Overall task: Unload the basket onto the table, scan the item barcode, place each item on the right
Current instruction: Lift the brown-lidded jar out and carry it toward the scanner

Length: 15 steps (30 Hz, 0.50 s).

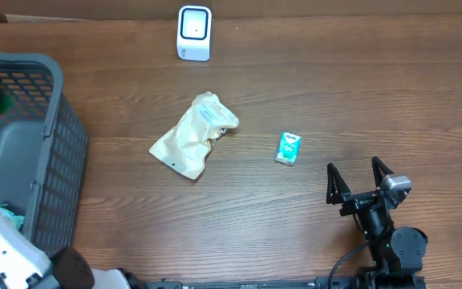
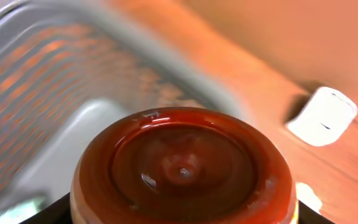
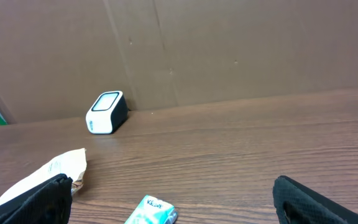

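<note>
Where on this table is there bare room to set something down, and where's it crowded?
Bare: the table right of the scanner, down to the open right gripper; also the front strip between basket and that gripper, below the pouch. Crowded: the middle, where pouch and pack lie near each other, and the left, filled by the basket.

One each: scanner, basket, pouch, packet outside the basket, jar.

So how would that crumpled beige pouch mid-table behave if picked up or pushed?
The beige pouch looks creased and slack, so it would probably sag and fold rather than stay stiff. It lies fairly flat, so it seems light and unlikely to roll. Pushed, it may bunch up instead of sliding cleanly.
</note>
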Available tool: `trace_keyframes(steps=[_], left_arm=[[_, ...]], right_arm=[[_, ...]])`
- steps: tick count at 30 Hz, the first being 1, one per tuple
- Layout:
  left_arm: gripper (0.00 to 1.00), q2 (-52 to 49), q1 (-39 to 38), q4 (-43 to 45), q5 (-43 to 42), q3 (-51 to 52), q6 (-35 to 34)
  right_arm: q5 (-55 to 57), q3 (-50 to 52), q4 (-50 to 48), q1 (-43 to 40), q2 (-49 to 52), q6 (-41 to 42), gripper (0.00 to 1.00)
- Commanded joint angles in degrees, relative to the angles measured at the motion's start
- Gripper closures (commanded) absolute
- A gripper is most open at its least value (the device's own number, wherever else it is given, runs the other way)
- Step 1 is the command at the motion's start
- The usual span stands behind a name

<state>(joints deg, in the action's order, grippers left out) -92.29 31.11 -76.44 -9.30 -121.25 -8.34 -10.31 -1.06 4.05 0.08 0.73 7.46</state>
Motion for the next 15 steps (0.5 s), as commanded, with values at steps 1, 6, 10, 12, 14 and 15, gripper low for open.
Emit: trace_keyframes(steps=[1,6,10,12,14,15], left_arm=[[0.52,3.63,-11.26,-0.26,2.49,-2.97,-0.96],[0.50,3.50,-27.63,-2.78,5.25,-0.44,-0.92],[0.50,3.50,-39.98,1.03,7.43,6.82,-2.64],[0.50,3.50,-44.98,5.03,7.52,11.50,-3.61],[0.50,3.48,-49.86,10.40,8.96,17.44,-5.70],[0.50,3.48,-51.45,12.72,9.75,19.91,-6.71]], right_arm=[[-0.28,0.59,-0.31,-0.15,-0.35,-0.02,0.00],[-0.28,0.59,-0.31,-0.15,-0.35,-0.02,0.00],[-0.28,0.59,-0.31,-0.15,-0.35,-0.02,0.00],[-0.28,0.59,-0.31,-0.15,-0.35,-0.02,0.00],[-0.28,0.59,-0.31,-0.15,-0.35,-0.02,0.00],[-0.28,0.59,-0.31,-0.15,-0.35,-0.02,0.00]])
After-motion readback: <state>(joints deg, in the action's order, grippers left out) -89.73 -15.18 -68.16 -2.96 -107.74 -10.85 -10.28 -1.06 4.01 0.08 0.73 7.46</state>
